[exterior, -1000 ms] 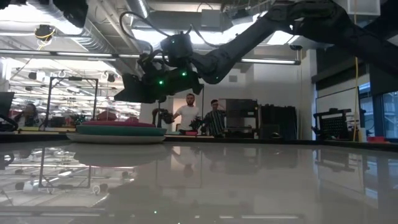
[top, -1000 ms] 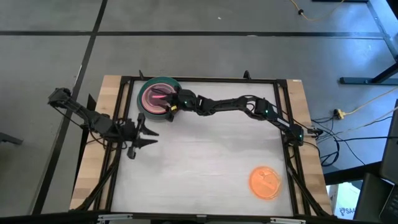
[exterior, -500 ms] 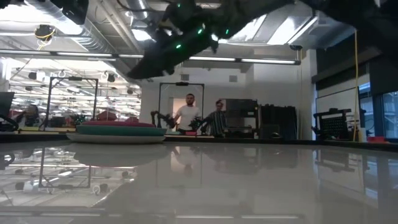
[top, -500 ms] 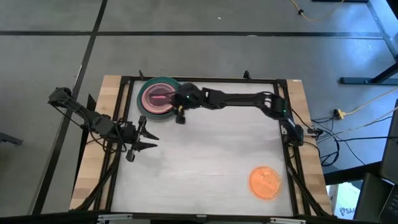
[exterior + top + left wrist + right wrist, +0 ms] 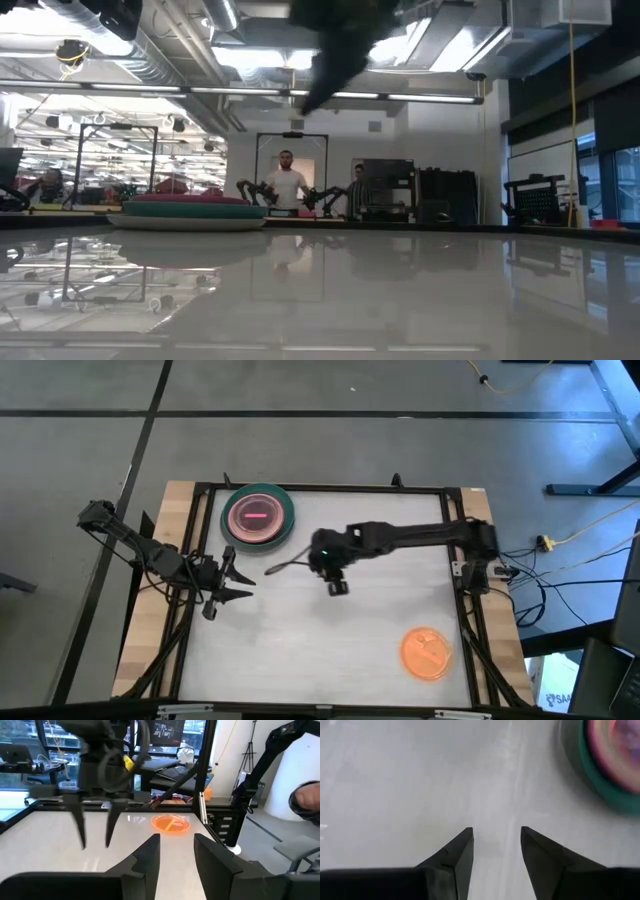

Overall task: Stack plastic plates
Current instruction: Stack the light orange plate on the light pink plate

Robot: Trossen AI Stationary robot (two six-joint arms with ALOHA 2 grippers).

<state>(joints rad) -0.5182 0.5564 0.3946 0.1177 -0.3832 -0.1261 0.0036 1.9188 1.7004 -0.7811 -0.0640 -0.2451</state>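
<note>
Above the middle of the pale grey worktop (image 5: 330, 650), the right gripper (image 5: 337, 586) hung with its jaws parted and nothing between them; in its own wrist view only bare surface showed between the two dark fingers (image 5: 457, 852). It touched nothing. Off to one side of it, near the far left corner, sat the stack of round plastic plates (image 5: 257, 517): a wide teal plate at the rim, with magenta and pink discs nested on top. From table height the stack (image 5: 186, 213) appeared as a low mound, a grey plate underneath and teal above it.

At the left edge of the worktop, the left gripper (image 5: 236, 579) waited, jaws likewise apart and empty, well clear of the stack. Its wrist view looked across at the right gripper (image 5: 95, 827) hanging above the surface.

Near the front right corner lay a single translucent orange plastic plate (image 5: 426, 652), apart from everything else. Nothing stood between it and either gripper. Beyond the table, people (image 5: 287, 183) stood in the room.
</note>
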